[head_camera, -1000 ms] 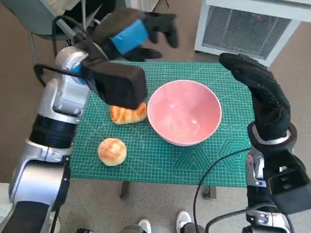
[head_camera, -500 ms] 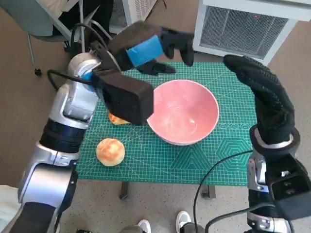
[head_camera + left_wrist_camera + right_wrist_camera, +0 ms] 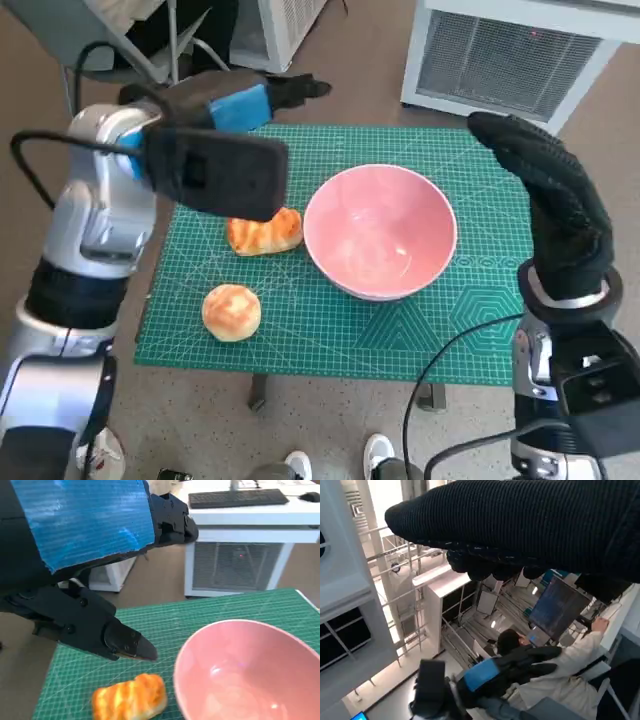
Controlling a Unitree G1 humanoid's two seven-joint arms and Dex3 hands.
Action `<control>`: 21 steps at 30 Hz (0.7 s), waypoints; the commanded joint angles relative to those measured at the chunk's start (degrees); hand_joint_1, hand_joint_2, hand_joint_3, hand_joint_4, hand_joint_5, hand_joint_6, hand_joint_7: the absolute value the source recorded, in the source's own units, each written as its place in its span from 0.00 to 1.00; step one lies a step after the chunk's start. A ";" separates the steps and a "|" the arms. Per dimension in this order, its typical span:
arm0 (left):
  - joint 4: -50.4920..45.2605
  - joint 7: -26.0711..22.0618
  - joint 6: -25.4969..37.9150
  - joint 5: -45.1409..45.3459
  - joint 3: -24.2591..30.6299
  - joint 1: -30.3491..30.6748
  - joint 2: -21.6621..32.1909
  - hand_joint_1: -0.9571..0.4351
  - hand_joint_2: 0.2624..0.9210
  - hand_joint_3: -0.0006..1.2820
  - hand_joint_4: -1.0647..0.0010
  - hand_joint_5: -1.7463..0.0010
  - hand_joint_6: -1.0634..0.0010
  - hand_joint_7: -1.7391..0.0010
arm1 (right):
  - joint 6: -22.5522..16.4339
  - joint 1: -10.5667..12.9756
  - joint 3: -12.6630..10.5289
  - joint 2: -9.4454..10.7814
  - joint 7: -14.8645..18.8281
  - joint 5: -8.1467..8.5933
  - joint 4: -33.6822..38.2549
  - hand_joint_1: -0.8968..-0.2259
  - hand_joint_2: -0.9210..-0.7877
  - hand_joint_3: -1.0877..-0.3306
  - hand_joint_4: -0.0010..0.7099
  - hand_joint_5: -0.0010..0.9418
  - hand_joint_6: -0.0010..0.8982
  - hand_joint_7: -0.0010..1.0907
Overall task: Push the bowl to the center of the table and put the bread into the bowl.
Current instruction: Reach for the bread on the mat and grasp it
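The pink bowl [image 3: 380, 232] stood empty near the middle of the green cutting mat [image 3: 330, 330] that covered the table, a little toward the robot's right; in the left wrist view the bowl [image 3: 250, 672] filled the near part of the mat beside the elongated bread. That elongated bread [image 3: 264, 232], striped golden and glazed, lay on the mat just beside the bowl's rim on the left side, close to it, though I could not tell whether it touched; a second piece, a round bun [image 3: 231, 311], sat nearer the robot and well apart from the bowl.

The left hand [image 3: 240, 103] hung raised above the far left part of the mat, its fingers [image 3: 300, 88] stretched out and apart, holding nothing; the elongated bread lay below and nearer the robot than the hand, partly under the black box on the forearm; the left wrist view showed the bread [image 3: 129, 698] on the mat beneath the spread black fingers [image 3: 122, 642], clear of them.

The right hand [image 3: 545, 190] stood upright over the right edge of the mat, gloved fingers extended and empty, beside the bowl but apart from its rim; a white grilled unit [image 3: 510, 55] stood on the floor beyond the table.
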 commanded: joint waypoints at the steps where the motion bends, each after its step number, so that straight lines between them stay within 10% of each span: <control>1: 1.33 2.15 0.80 0.47 -0.13 2.41 -0.13 0.42 0.71 0.01 1.00 1.00 0.92 0.98 | 0.41 0.97 0.13 -0.06 -0.31 -0.43 0.22 0.51 0.00 0.40 0.41 0.00 0.00 0.63; 21: 25.43 11.47 -3.89 5.91 -7.33 0.84 -5.41 0.40 0.77 0.01 0.99 1.00 0.88 0.98 | -1.40 0.20 0.38 -0.78 0.89 0.44 2.66 0.52 0.00 0.39 0.42 0.01 0.00 0.63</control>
